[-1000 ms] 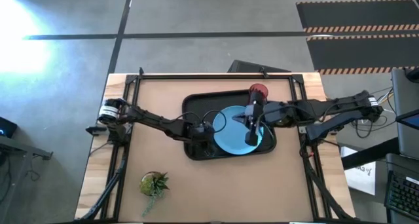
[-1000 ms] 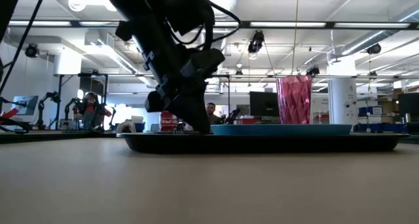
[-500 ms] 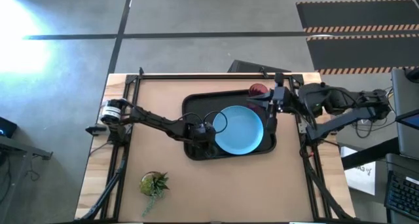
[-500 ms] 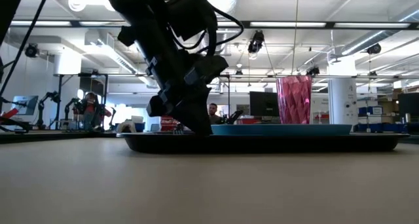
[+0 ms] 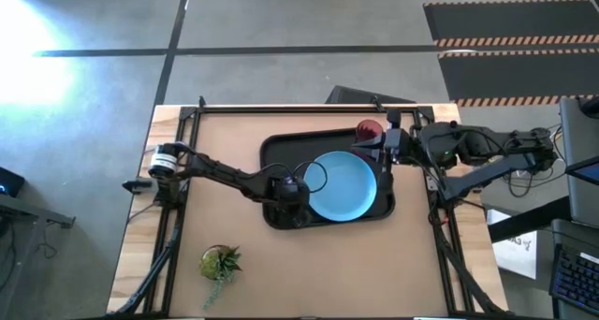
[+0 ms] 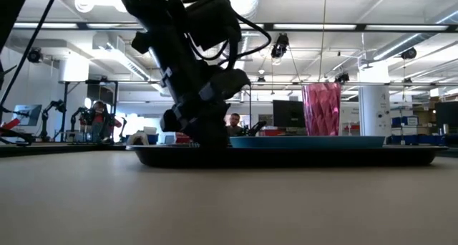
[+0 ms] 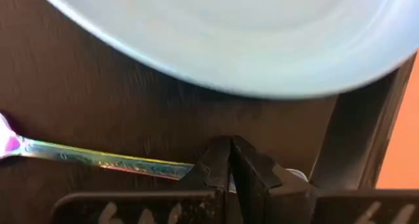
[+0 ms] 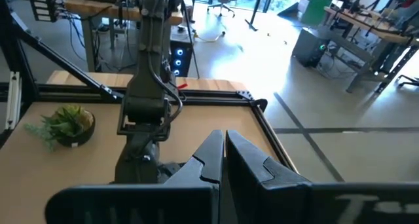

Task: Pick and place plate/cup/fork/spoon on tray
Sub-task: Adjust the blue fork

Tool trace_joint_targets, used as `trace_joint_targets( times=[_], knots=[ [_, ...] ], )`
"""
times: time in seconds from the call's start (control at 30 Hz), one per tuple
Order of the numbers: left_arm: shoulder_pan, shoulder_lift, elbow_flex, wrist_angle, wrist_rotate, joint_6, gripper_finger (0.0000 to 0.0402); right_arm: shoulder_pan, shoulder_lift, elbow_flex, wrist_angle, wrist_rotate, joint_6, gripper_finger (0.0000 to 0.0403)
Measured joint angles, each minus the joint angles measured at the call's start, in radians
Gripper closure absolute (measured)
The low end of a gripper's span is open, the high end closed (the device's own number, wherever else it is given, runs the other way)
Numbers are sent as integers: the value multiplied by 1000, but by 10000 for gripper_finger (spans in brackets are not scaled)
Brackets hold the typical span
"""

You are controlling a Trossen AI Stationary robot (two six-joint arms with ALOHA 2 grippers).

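The black tray (image 5: 281, 150) lies mid-table. The light-blue plate (image 5: 342, 186) rests flat on it, and the dark-red cup (image 5: 368, 129) stands upright at its far right corner, as the low view (image 6: 322, 109) also shows. My left gripper (image 5: 292, 193) is down at the tray's left part, beside the plate, shut above the thin metallic spoon (image 7: 111, 160). My right gripper (image 5: 379, 157) is shut and empty, above the tray's right edge near the cup. No fork shows in any view. My left gripper does not have the spoon's slim handle (image 7: 186, 168) between its two fingertips, which lie across it and come from above, slanting down. The spoon lies level along the tray floor (image 7: 98, 99) beside the plate's rim (image 7: 216, 86); whether it rests on the floor I cannot tell.
A small green potted plant (image 5: 220, 262) stands near the table's front left, also in the right wrist view (image 8: 65, 122). Bare tabletop lies around the tray. Black frame rails run along the table's edges.
My right gripper has drawn back from over the plate toward the table's far right, to beside the cup. My left gripper has moved a little toward the plate and sunk toward the tray floor. The plate and the cup have stayed where they were.
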Motion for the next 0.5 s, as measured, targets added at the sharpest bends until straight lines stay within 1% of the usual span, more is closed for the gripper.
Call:
trace_joint_targets(
  times=[0.13,0.5],
  knots=[
    [-8,-20,0,-91,37,7,402,0,-2,0,-1,0,0,394],
    [-18,-85,2,-218,43,22,402,0,-1,0,-13,7,0,394]
  ],
)
